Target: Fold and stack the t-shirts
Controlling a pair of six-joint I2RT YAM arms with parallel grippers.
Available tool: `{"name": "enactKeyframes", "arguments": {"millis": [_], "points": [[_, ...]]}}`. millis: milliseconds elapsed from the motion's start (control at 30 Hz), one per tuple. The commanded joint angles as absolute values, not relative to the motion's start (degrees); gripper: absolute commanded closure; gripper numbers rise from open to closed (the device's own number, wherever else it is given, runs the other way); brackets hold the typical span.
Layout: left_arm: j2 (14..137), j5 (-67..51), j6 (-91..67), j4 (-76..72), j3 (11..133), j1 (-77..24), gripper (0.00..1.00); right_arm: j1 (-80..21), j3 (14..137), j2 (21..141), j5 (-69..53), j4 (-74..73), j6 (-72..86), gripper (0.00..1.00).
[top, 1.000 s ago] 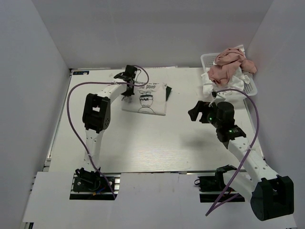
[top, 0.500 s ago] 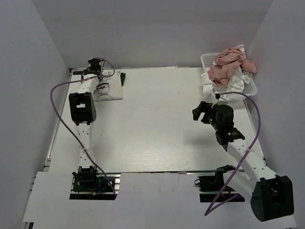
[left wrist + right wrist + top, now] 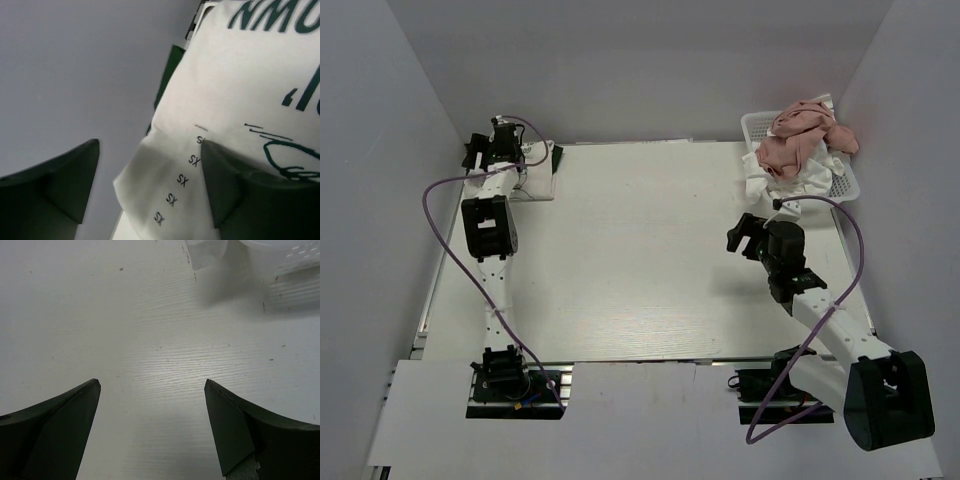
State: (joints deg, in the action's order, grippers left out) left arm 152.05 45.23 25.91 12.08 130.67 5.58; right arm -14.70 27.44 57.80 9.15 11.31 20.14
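A folded white t-shirt [image 3: 536,182] with dark green sleeves and green lettering lies at the table's far left corner. My left gripper [image 3: 483,150] hovers over its outer edge. In the left wrist view the left gripper [image 3: 150,145] stands open, with the shirt's [image 3: 240,80] corner and its "XS" tape lying loose between the fingers. A dusty pink t-shirt [image 3: 802,136] is heaped in the white basket [image 3: 753,124], and a white one [image 3: 760,184] hangs over its front. My right gripper [image 3: 744,234] is open over bare table [image 3: 152,385].
The latticed basket stands at the far right corner against the wall; its near edge [image 3: 300,262] and a hanging white cloth corner [image 3: 205,252] show at the top of the right wrist view. Grey walls enclose the table on three sides.
My left arm carried the folded shirt from the table's far middle to the far left corner, then its jaws opened and let go. The right gripper shifted slightly.
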Motion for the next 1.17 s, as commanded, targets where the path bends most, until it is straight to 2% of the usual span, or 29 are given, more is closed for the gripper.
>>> {"name": "enactKeyframes", "arguments": {"millis": [0, 167, 267, 333, 467, 600, 667, 733, 767, 933, 1067, 1133], "points": [[150.48, 49.39, 27.52, 6.67, 132.71, 6.06, 0.03, -14.59, 28.12, 60.55, 10.20, 14.33, 20.48, 0.10], [145.65, 52.38, 23.84, 11.48, 129.81, 4.75, 0.00, -14.76, 29.44, 62.92, 11.77, 13.10, 21.53, 0.10], [139.59, 46.26, 11.11, 26.29, 130.43, 3.52, 0.00, -14.50, 30.58, 62.76, 11.96, 11.43, 23.03, 0.10], [133.27, 39.57, 3.10, 31.18, 129.65, 2.99, 0.00, -14.68, 30.50, 62.41, 12.04, 10.99, 24.51, 0.10], [120.26, 27.10, -11.49, 38.40, 120.44, 2.99, 0.00, -14.68, 31.64, 61.96, 10.29, 8.09, 26.63, 0.10], [107.51, 8.73, -19.94, 36.58, 99.39, -0.08, 0.00, -14.68, 31.90, 60.65, 5.64, 5.63, 29.96, 0.10], [99.46, 1.45, -20.65, 33.42, 87.53, -4.82, 0.00, -14.68, 31.29, 58.54, 3.27, 4.57, 31.19, 0.10], [93.11, -1.75, -21.87, 27.18, 79.06, -10.68, 0.00, -14.68, 30.50, 55.40, 3.08, 3.87, 31.64, 0.10], [89.68, -2.45, -23.02, 25.16, 70.57, -12.46, 0.00, -14.68, 29.45, 54.76, 3.60, 3.43, 32.08, 0.10], [62.30, -9.48, -30.48, 10.06, 41.64, -19.15, 0.00, -14.68, 24.27, 46.86, 4.04, 5.27, 34.01, 0.10], [51.18, -3.53, -31.11, 13.52, 36.22, -19.86, 0.00, -14.59, 18.03, 42.81, 3.43, 10.00, 34.19, 0.10], [49.75, -0.80, -31.11, 16.94, 36.21, -19.86, 0.00, -14.76, 16.88, 40.62, 2.46, 10.98, 33.92, 0.10]]}}
